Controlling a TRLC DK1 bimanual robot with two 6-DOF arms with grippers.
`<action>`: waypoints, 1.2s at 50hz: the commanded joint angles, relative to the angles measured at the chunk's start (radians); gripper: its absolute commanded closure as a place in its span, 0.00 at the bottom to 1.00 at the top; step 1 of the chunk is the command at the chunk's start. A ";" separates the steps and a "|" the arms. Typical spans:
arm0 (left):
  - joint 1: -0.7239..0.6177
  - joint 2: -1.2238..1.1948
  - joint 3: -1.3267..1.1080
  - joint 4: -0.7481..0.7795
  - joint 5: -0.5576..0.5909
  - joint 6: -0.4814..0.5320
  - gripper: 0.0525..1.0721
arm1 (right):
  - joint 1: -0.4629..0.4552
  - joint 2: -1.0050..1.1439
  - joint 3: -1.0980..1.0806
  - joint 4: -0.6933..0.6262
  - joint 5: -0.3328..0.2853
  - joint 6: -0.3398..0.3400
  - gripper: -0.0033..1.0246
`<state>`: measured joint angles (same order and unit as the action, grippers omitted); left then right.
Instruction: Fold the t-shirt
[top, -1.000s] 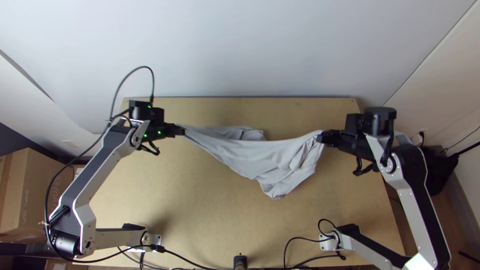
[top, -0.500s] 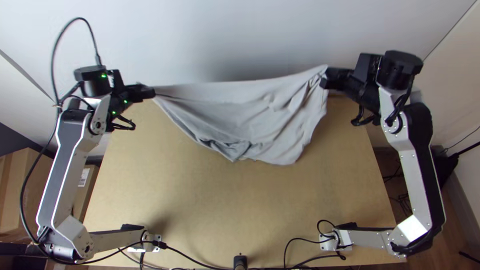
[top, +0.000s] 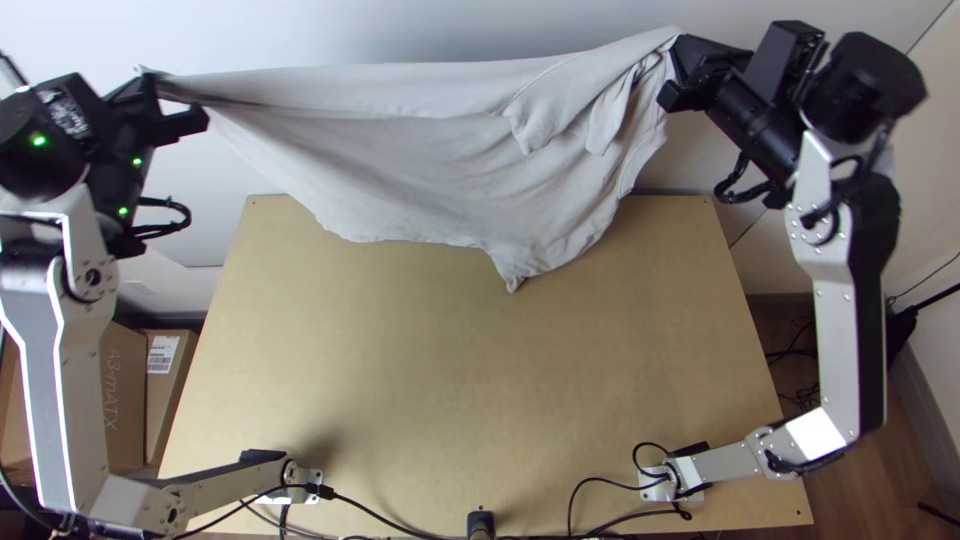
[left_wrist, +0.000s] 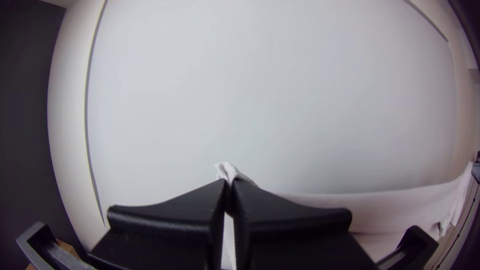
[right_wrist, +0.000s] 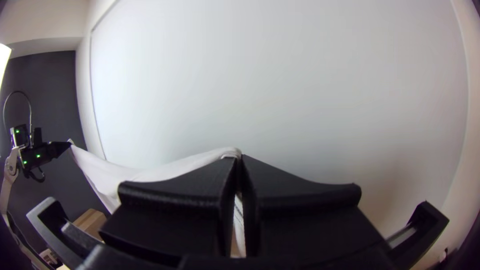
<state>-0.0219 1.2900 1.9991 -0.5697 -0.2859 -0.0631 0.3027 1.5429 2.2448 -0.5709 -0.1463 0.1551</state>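
Because the left pincer (left_wrist: 229, 188) and the right pincer (right_wrist: 239, 163) both clamp the t-shirt (top: 400, 150) by its edge, too strong pulling might make it slip.

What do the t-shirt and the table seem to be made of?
The t-shirt looks like thin matte knit, perhaps cotton: it hangs in soft folds. The table looks like wood or wood-based board with a dull finish: its surface is even light brown.
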 joint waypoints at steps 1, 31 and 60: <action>0.010 -0.115 0.035 0.030 -0.025 0.019 0.98 | 0.046 -0.152 0.001 0.034 0.011 -0.019 0.97; 0.008 -0.750 -0.235 -0.070 0.044 -0.038 0.98 | 0.122 -0.618 -0.125 -0.205 0.007 0.061 0.97; -0.105 -0.801 -1.274 0.151 0.137 -0.144 0.98 | 0.116 -0.716 -1.220 0.166 -0.041 0.178 0.97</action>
<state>-0.1226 0.4572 0.8707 -0.5190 -0.1814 -0.1719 0.4252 0.8288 1.1702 -0.5072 -0.1684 0.3004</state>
